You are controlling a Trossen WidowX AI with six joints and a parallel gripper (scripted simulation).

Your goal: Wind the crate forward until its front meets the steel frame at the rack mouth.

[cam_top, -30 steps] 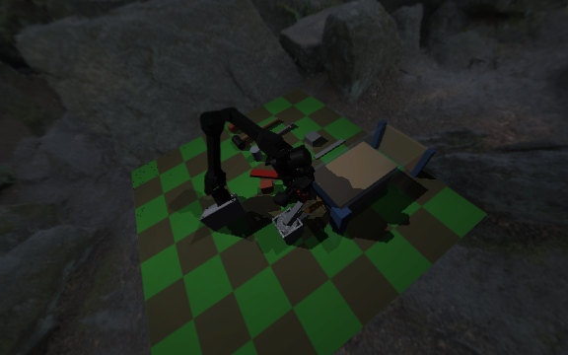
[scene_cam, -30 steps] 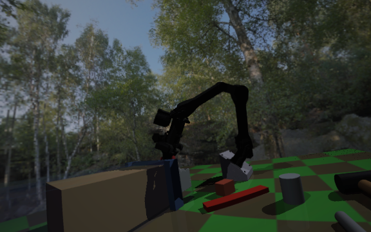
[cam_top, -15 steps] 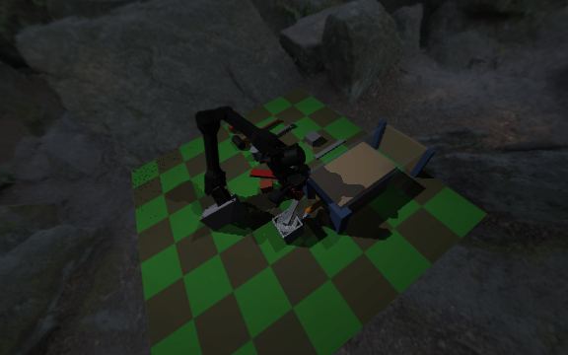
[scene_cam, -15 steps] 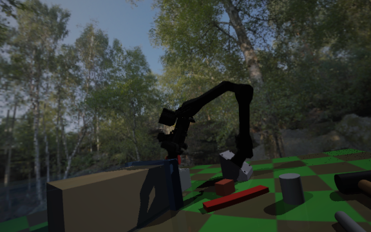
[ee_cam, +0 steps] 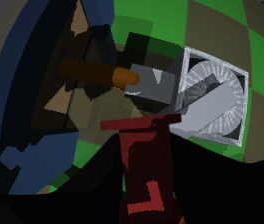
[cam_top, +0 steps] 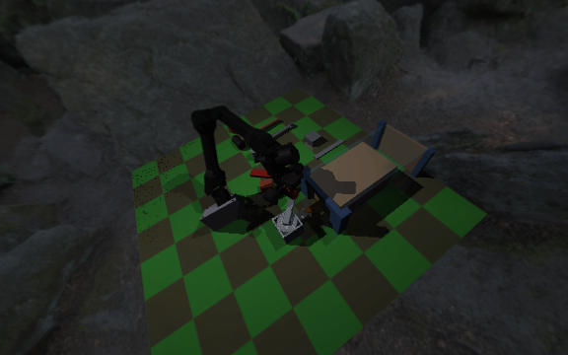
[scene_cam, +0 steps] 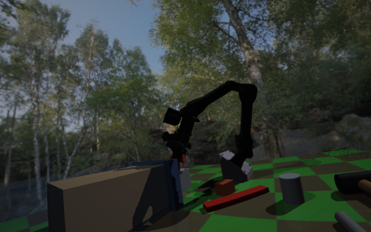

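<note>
Crate (cam_top: 358, 165) (scene_cam: 108, 200) sits inside the clear-sided cubby, at about two o'clock from the winch (cam_top: 288, 226) (ee_cam: 240, 112) as we look from the top. Its front lies close to the blue frame (cam_top: 326, 192) (scene_cam: 174, 183) (ee_cam: 13, 100) at the mouth, though we cannot tell whether the two touch. It looks flat (its top face shows no obvious tilt).

Our gripper (cam_top: 291, 189) (scene_cam: 180, 155) (ee_cam: 139, 137) is clamped on the red grip (cam_top: 295, 195) (scene_cam: 182, 159) (ee_cam: 145, 167) of the winch handle, whose grey crank (cam_top: 290, 212) (ee_cam: 203, 112) reaches over the winch top. We judge that the handle has been found and its key seated in the hole, so those parts look done, and much of the winding may be too. Left for us: settle whether the front has met the frame, wind on if it has not, then let go and back away.

Loose pieces, among them a red bar (cam_top: 260, 173) (scene_cam: 236, 198), lie towards eleven o'clock from the winch. We can read no brand, label or lettering anywhere (the light is dim, and the faces look plain).
</note>
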